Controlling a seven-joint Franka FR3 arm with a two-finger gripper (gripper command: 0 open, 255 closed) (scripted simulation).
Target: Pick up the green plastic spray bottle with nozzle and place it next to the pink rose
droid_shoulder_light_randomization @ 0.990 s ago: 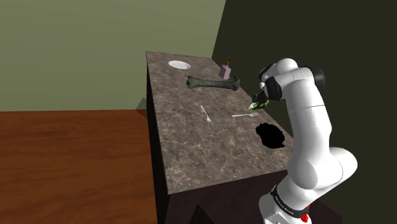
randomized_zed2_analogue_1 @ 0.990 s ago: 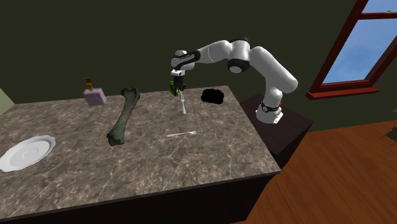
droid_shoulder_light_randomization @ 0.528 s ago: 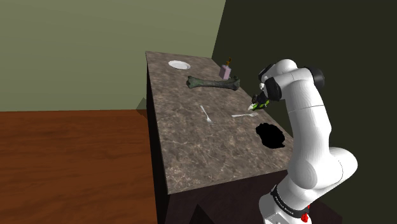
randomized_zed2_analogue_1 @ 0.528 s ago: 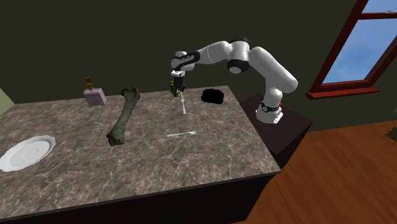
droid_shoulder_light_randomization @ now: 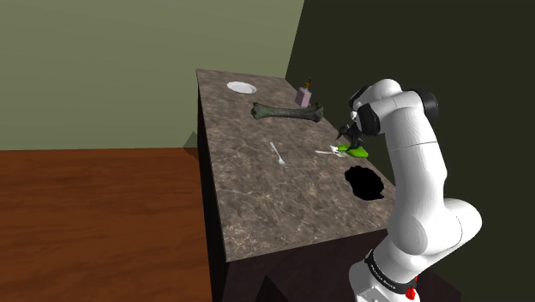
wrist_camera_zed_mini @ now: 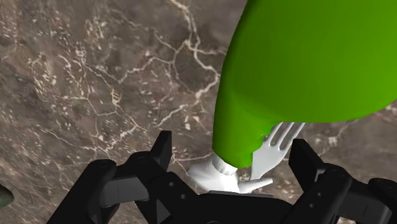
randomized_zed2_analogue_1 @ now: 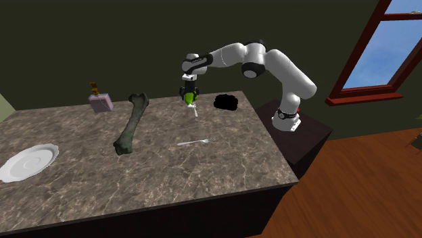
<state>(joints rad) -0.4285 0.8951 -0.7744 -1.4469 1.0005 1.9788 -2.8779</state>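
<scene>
we read this as the grasping step, not yet made good. the green spray bottle (wrist_camera_zed_mini: 305,63) appears to lie on its side on the marbled counter (droid_shoulder_light_randomization: 257,206). the gripper (wrist_camera_zed_mini: 232,153) hangs low over the nozzle end with its fingers (wrist_camera_zed_mini: 162,149) spread apart. the white nozzle and narrow neck sit between the two fingers, but we see neither one touching them, so the bottle is not held. a white fork (wrist_camera_zed_mini: 275,146) lies with its tines against the neck, inside the same gap, between the neck and one finger.

in the shoulder view the bottle is near the counter's right edge, a little farther off than a black lump (droid_shoulder_light_randomization: 364,182).

the next move, in our judgement, calls for closing on the neck without pinching the fork along with it — a small shift away from the tines may help. after that comes a lift and a carry toward the second exterior view's far left, past the long bone (randomized_zed2_analogue_1: 130,125). the goal there is a small pinkish object (randomized_zed2_analogue_1: 100,101) with a brownish top — we take it for the rose, and it is well apart from the bottle.
</scene>
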